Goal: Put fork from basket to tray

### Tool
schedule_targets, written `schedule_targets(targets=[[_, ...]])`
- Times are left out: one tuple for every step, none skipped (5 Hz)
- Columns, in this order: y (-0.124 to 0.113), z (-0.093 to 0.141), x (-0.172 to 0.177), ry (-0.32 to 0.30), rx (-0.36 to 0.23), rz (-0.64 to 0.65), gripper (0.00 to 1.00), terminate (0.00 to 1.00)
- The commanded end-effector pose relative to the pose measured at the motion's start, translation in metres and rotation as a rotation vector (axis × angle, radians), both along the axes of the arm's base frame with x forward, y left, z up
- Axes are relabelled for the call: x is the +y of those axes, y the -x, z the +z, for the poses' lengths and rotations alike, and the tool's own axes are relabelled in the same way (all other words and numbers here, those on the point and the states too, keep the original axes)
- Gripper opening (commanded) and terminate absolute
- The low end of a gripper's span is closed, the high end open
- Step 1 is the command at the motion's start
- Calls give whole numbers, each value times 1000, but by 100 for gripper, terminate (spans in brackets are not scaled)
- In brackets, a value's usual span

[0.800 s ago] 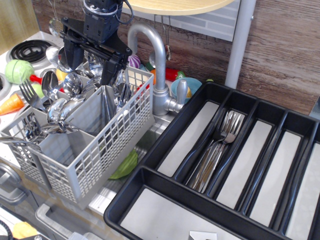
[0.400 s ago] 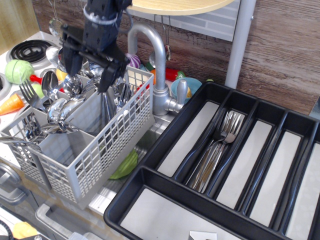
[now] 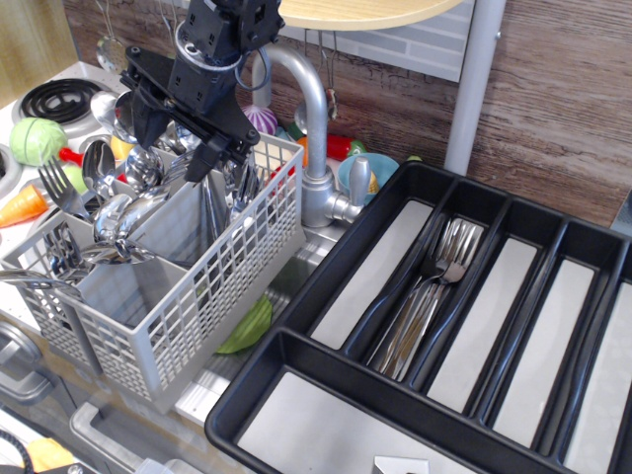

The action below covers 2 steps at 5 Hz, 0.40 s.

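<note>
The light grey basket [image 3: 202,286] stands at the left, full of upright steel cutlery. A fork [image 3: 57,188] stands tines-up at its left side, among round-bowled spoons [image 3: 99,163]. My gripper [image 3: 178,138] hangs over the basket's back compartments with its black jaws spread wide apart. The fingertips [image 3: 210,156] reach down among the cutlery tops, and nothing is visibly clamped between them. The black tray [image 3: 296,346] lies at the right, with several forks [image 3: 430,296] lying in one long compartment.
A steel tap [image 3: 311,118] rises right behind the basket, close to my gripper. Toy vegetables [image 3: 38,140] and a stove burner [image 3: 54,97] are at the far left. A green item [image 3: 247,326] lies in the sink between basket and tray. A wooden shelf [image 3: 346,12] is overhead.
My gripper has dropped slightly toward the cutlery tops and its wrist has tilted. The jaws stay spread. Basket, cutlery and tray have not moved.
</note>
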State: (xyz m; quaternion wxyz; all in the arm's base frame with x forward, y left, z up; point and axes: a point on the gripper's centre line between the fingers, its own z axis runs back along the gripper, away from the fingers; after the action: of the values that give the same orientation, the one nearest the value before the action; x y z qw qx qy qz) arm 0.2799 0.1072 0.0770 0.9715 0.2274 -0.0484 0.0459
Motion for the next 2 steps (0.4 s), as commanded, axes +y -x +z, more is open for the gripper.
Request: schedule_targets(targets=[[-13,7,0,11,-95,-4,100,0],[-17,-1,-2,38,-107,-2,100,0]])
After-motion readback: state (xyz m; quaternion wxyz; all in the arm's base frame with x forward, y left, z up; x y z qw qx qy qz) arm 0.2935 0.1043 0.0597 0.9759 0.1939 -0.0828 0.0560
